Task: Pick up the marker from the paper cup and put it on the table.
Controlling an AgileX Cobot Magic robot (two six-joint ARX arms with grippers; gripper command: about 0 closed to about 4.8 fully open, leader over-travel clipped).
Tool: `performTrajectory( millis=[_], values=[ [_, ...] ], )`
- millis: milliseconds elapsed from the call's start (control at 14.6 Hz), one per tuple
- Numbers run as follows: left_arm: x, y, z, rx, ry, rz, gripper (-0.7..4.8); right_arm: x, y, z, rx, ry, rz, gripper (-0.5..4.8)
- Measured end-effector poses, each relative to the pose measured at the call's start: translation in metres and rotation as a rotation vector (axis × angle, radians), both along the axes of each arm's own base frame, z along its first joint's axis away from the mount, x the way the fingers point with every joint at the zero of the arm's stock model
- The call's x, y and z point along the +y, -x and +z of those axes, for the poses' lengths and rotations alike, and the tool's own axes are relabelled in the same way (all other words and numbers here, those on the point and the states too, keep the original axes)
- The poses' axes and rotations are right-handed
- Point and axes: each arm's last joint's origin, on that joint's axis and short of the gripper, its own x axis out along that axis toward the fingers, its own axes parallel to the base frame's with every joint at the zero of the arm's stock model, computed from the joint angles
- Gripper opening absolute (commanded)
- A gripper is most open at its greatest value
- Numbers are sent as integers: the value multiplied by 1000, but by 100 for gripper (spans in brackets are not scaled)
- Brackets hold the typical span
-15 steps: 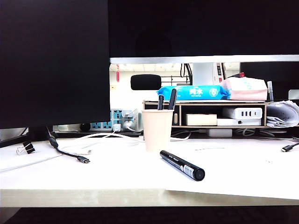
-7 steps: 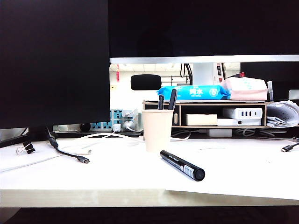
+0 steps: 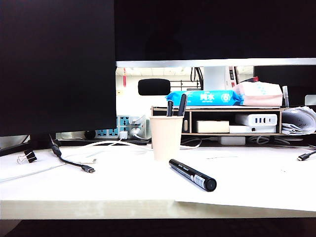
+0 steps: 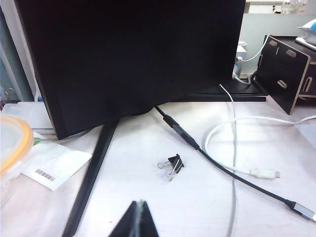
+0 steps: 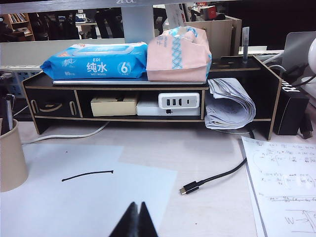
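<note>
The marker (image 3: 192, 175) lies flat on the table (image 3: 123, 190), just in front of and to the right of the paper cup (image 3: 166, 137), apart from it, its cap end pointing toward the near right. The cup stands upright near the middle of the table with two slimmer black pens (image 3: 176, 106) standing in it; in the right wrist view the cup (image 5: 11, 156) sits at the edge of the picture. Neither arm appears in the exterior view. The right gripper (image 5: 136, 221) is held well above a white sheet (image 5: 89, 197) at the near right, fingertips pressed together, holding nothing, pointing level toward the wooden desk shelf (image 5: 148, 89) at the far side. The left gripper (image 4: 138, 220) is likewise level at the near left, its fingertips meeting with nothing between them, facing the dark monitor (image 4: 133, 54); a binder clip (image 4: 171, 165) and a black cable (image 4: 232, 173) lie ahead of it
</note>
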Motion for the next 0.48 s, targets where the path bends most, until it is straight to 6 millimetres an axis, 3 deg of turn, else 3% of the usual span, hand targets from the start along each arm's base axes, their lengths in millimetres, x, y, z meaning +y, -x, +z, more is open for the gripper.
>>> performTrajectory(
  millis=[480],
  values=[
    [0,0,0,0,0,0,-4,-3,0,0,0,0,-28,-6]
  ],
)
